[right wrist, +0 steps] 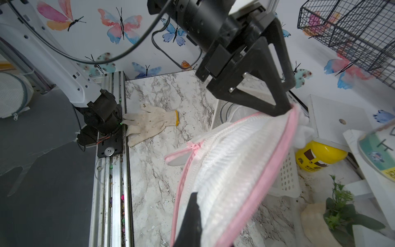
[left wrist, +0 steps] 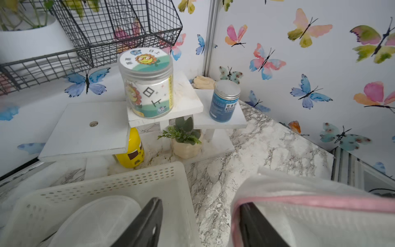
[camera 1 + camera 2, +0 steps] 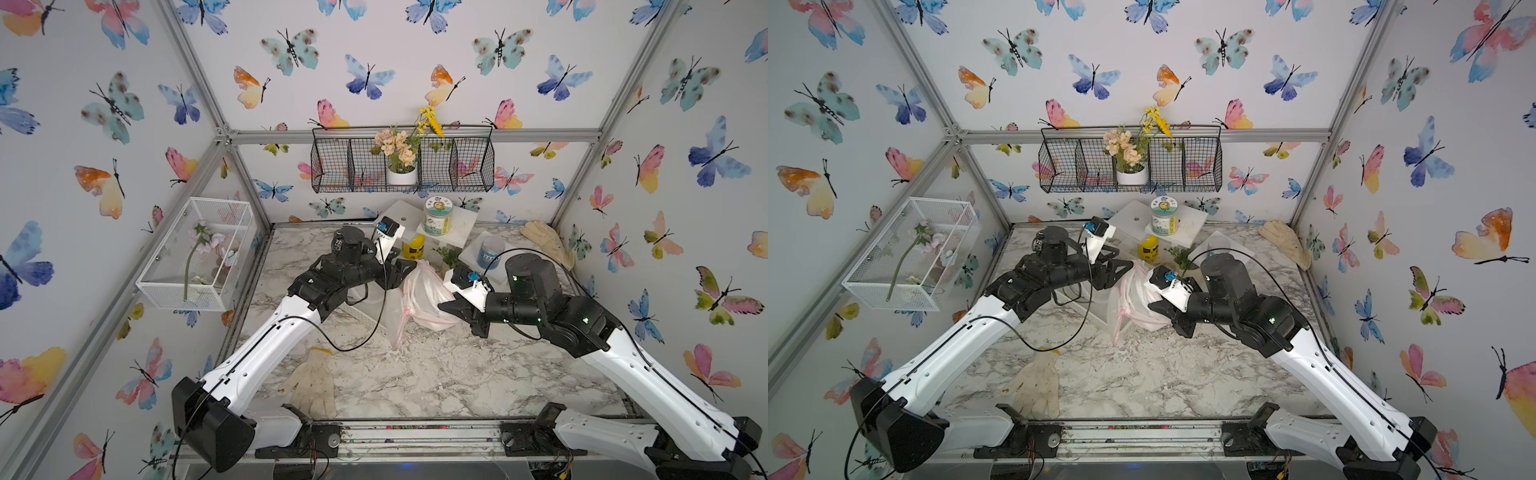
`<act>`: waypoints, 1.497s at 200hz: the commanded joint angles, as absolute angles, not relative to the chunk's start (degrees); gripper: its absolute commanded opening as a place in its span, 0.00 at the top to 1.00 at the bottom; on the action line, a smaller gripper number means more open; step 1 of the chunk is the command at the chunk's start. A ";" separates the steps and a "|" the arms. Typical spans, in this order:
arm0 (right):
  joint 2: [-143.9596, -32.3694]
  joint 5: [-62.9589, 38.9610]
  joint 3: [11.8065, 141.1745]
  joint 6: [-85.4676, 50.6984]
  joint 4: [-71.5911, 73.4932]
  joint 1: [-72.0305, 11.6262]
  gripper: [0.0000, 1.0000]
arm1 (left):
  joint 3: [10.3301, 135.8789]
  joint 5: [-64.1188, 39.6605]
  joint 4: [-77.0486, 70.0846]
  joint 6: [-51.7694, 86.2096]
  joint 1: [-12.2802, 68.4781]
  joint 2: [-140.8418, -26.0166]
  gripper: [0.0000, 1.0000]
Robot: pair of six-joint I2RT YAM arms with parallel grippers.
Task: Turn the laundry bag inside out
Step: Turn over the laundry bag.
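Two hands meet at the laundry bag (image 3: pixel 422 291), held up above the marble surface (image 3: pixel 436 374) beside the white basket (image 2: pixel 106 184). Your right hand (image 3: pixel 449 308) is clenched on its mesh, anchoring it. Your left hand (image 2: pixel 201 203) stands released, one jaw at the pink rim, likely to regrip. A glove (image 3: pixel 311 382) lies nearer you, and butterfly walls (image 3: pixel 104 208) enclose all.

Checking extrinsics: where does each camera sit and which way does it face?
Top views: high at the front, looking down and back over the table; both arms, left gripper and right gripper at the bag.
Left wrist: on left arm, facing the tall jar at the back; own open fingers show.
Right wrist: on right arm, facing front-left toward the glove; own finger against bag, left gripper at its rim.
Shared: both wrist views show bag and yellow bottle.
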State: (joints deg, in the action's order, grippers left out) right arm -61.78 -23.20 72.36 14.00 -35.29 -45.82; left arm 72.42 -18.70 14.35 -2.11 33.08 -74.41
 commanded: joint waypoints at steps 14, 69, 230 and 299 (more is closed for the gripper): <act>-62.87 -15.25 69.30 4.22 -32.82 -46.23 0.98 | 67.07 -10.42 7.63 -1.49 32.70 -64.84 0.12; -69.60 -16.37 74.79 6.82 -42.71 -46.23 0.97 | 59.76 -21.26 11.85 -21.48 33.20 -55.39 0.11; -76.00 -21.25 86.97 21.46 -51.28 -46.23 0.98 | 65.38 -44.47 17.78 -36.76 35.16 -61.44 0.04; -75.56 -30.06 85.80 26.59 -51.67 -46.23 0.98 | 66.44 -35.30 16.46 -44.54 36.12 -65.91 0.03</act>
State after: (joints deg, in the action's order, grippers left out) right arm -76.09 -26.59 85.76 23.57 -49.63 -45.87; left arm 64.23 -37.87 17.85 -41.52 35.77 -63.70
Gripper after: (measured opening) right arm 0.055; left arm 0.970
